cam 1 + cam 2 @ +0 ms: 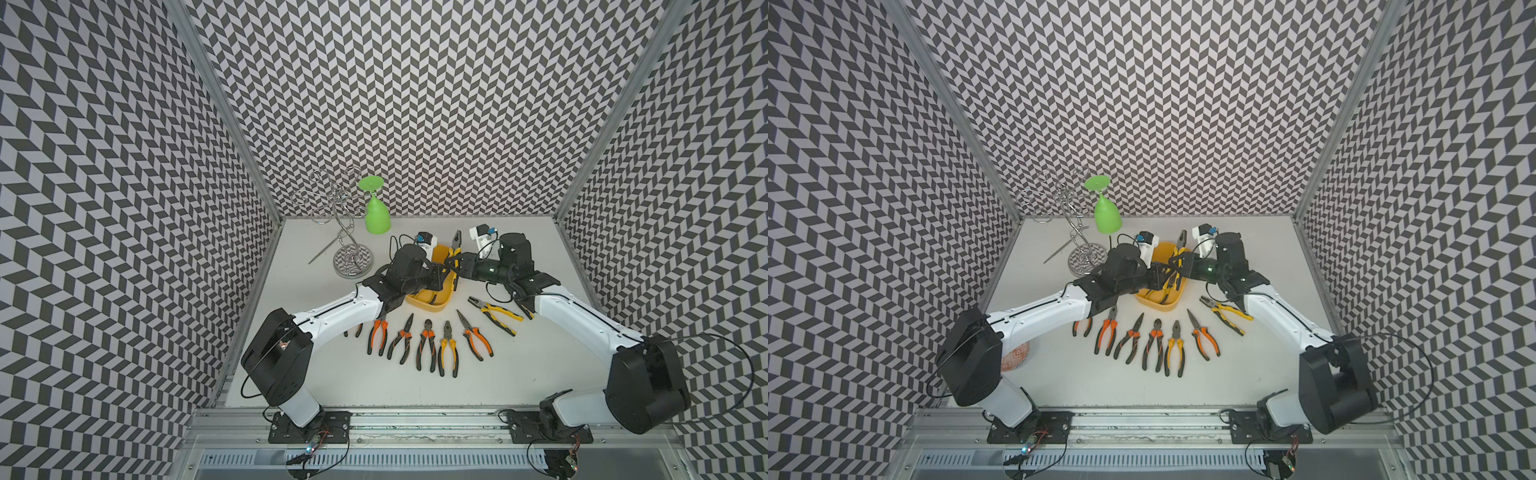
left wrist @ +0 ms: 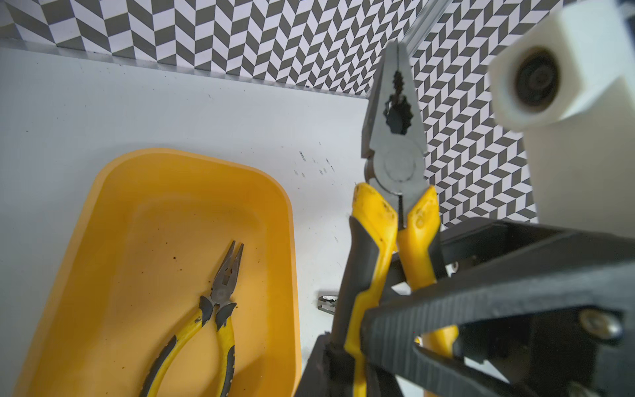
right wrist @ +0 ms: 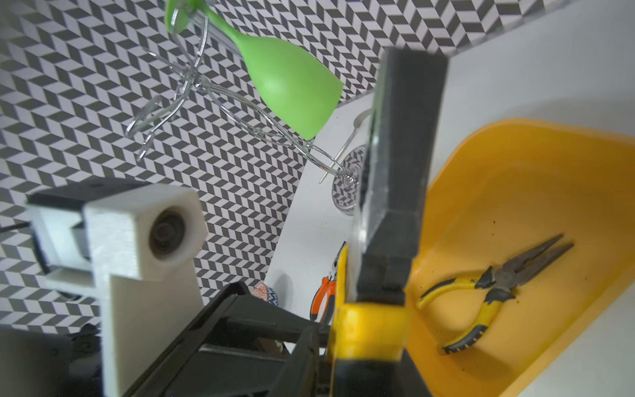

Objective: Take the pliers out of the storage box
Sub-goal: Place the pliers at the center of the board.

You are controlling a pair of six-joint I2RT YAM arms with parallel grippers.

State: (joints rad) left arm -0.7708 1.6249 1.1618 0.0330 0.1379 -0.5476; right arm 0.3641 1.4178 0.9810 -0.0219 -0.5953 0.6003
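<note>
White bench (image 1: 540,374), frame centre: your left jaws clamp and right jaws close on yellow pliers (image 2: 395,137) beside storage box (image 2: 113,240).

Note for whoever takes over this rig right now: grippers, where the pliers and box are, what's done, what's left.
Left gripper: shut on yellow-handled pliers, upright by the storage box.
Right gripper: at the same handles, grip unclear.
Done: eight pliers lie on the table.
Left: set the held pair down, then take the needle-nose pliers out of the box.
</note>
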